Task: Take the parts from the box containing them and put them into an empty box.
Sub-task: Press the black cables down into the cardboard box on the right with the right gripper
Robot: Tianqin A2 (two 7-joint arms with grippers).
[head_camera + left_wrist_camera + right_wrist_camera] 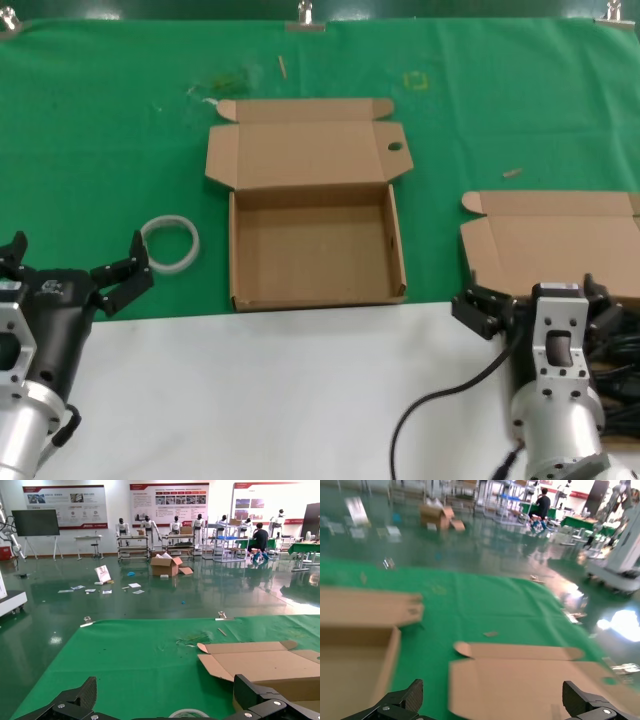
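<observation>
The empty box sits open mid-table with its holed lid folded back, ready to receive, while the box of cords lies at the right edge, its black cords partly hidden behind the right gripper. That gripper hangs spread over them, seemingly poised to pick, and the left gripper waits open near the tape ring. No writing on the boxes can be read.

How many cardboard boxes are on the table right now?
2. The empty box sits open at the centre of the green mat, lid back. The box containing them lies at the right edge, partly behind the right gripper and cut off by the frame.
</observation>
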